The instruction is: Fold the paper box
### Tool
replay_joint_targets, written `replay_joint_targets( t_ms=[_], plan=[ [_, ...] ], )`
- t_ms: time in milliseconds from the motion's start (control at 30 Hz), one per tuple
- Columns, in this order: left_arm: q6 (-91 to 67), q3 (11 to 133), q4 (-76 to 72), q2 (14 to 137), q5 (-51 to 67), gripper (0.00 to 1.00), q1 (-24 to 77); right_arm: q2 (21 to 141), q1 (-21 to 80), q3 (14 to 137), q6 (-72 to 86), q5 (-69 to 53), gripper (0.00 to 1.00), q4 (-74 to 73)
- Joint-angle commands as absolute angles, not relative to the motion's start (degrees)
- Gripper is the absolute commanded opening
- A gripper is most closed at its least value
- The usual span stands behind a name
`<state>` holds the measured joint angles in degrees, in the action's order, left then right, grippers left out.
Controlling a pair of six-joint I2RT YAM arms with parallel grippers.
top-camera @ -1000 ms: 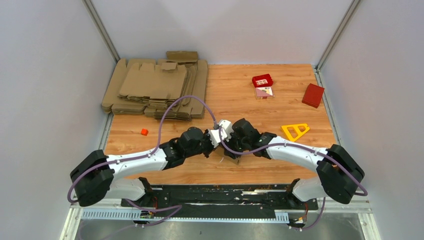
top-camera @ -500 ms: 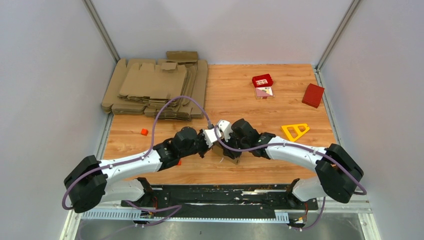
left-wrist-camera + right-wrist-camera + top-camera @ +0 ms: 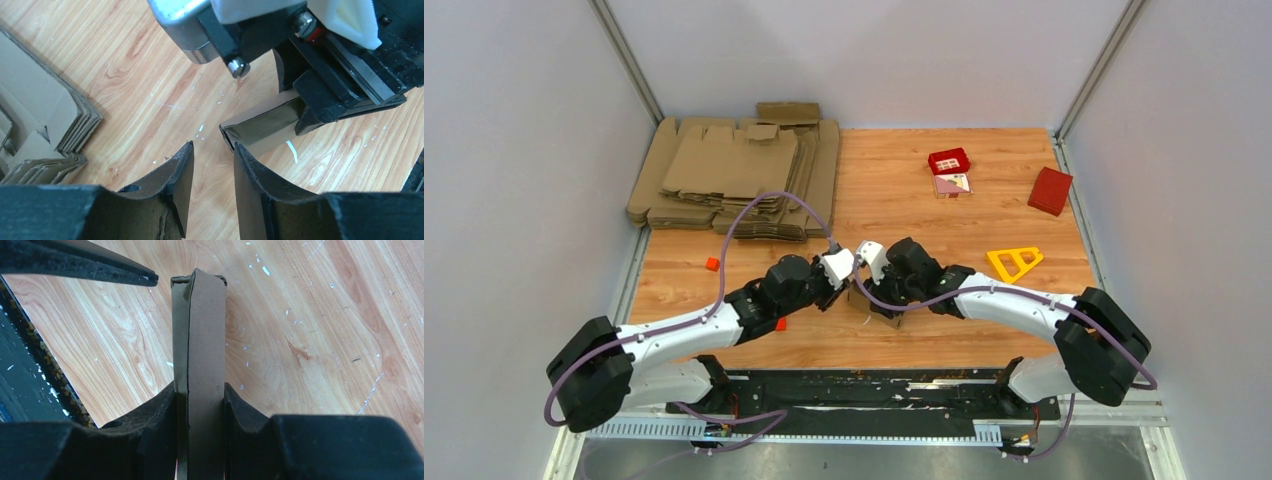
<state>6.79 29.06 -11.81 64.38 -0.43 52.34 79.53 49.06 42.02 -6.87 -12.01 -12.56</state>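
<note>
The paper box is a narrow, folded brown cardboard piece standing on edge between my right gripper's fingers, which are shut on its two faces. In the left wrist view the same paper box juts out from the right gripper's black fingers just above the wood. My left gripper is open with only bare table between its fingers, and its tips sit just short of the box's free end. From above, the two grippers meet at the box near the table's front middle.
A big pile of flat cardboard blanks fills the back left, with its edge in the left wrist view. A red box, a small red tray, a yellow triangle and an orange cube lie around.
My left gripper has gone from shut to open and drawn back a little to the left, away from the box. The right gripper and the box have stayed in place.
</note>
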Motion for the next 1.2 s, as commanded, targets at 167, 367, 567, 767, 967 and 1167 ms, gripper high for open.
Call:
replay_joint_targets(
  t_ms=[167, 367, 567, 767, 967, 1167],
  plan=[
    [2.64, 28.44, -20.52, 65.89, 3.12, 0.50, 51.38, 81.24, 49.57, 42.80, -7.62, -13.70, 0.21, -13.01],
    [1.74, 29.19, -20.91, 68.43, 2.33, 0.50, 50.96, 80.98, 49.55, 42.80, -7.56, -13.89, 0.20, -12.97],
    [2.05, 29.61, -20.01, 69.40, 1.37, 0.38, 50.46, 81.16, 49.57, 42.71, -7.74, -13.89, 0.20, -13.00],
    [2.80, 30.10, -18.27, 69.36, 0.11, 0.21, 50.11, 80.82, 49.57, 42.61, -7.82, -13.91, 0.20, -13.07],
    [2.86, 30.02, -18.06, 69.08, 0.31, 0.20, 50.10, 81.21, 49.57, 42.50, -7.82, -13.80, 0.20, -13.08],
    [4.00, 30.17, -16.77, 68.92, 0.09, 0.12, 50.10, 81.17, 49.55, 42.51, -7.83, -13.83, 0.20, -13.16]
  ],
)
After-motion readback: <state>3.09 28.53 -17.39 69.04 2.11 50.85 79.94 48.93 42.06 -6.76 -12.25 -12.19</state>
